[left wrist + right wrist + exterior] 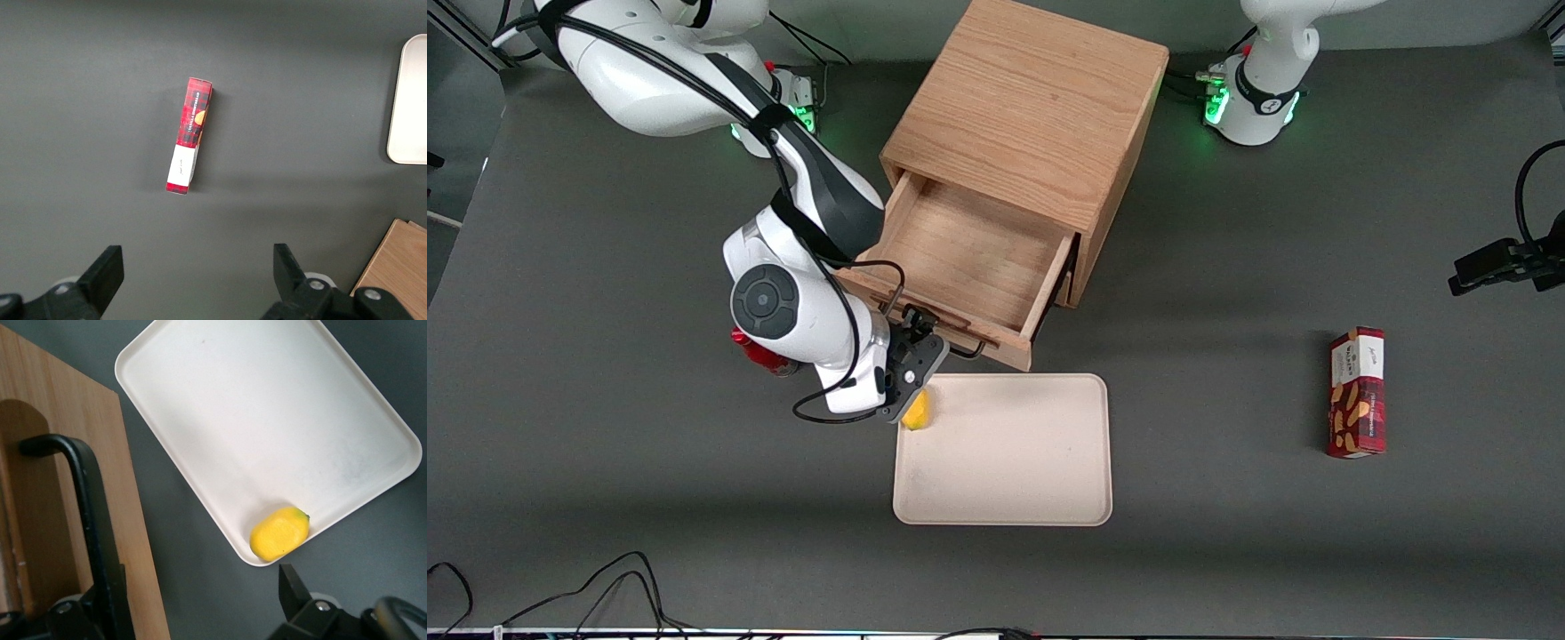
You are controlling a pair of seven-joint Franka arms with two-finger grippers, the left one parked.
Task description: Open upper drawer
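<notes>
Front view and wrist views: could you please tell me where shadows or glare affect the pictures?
Front view: even overhead light, a soft shadow band on the table near the tray, green glow at the arm bases, the tool at the upper drawer handle. Right wrist view: faint sheen on the tray, the yellow fruit sharp. Left wrist view: a mild shadow beside the red box.

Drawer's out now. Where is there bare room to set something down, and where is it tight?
Free: most of the cream tray, apart from the yellow fruit in one corner; the upper drawer interior; the bare table between tray and red snack box. Crowded: at the drawer's handle, where the gripper sits just above the tray's corner.
</notes>
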